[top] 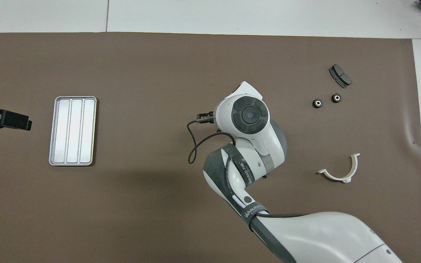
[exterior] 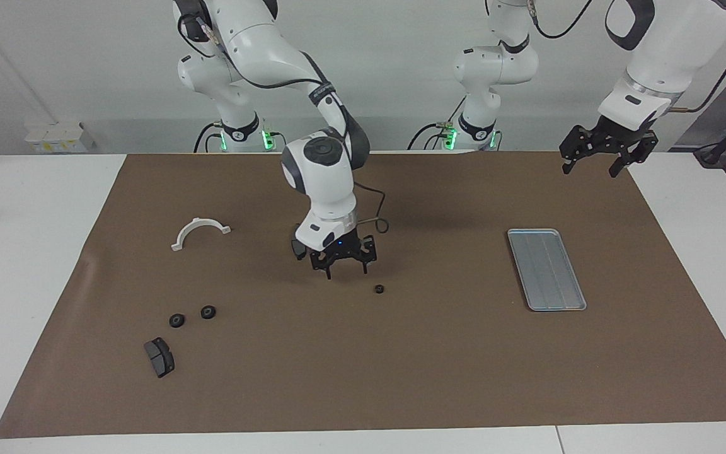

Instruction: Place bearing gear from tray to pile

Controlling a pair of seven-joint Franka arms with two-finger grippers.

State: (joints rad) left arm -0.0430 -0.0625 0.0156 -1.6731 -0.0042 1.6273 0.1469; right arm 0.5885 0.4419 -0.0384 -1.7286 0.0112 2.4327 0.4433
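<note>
Two arms are working over a brown mat [exterior: 438,378]. Ridged silver-grey tray [exterior: 546,269] is lying toward the left arm's end. Right gripper [exterior: 341,267], jaws spread and empty, is hanging well apart from the tray. Left gripper [exterior: 597,165] is waiting, jaws wide. Two small black bearing gears [exterior: 192,316] are sitting well apart from the tray.

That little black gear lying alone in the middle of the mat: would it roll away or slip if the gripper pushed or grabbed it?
The lone gear lies flat on the brown mat, so it probably slides, not rolls, unless tipped on edge. It looks rigid and solid, likely dense for its size. Being small and round, it could squirt sideways from the right gripper, which hangs open near it.
</note>
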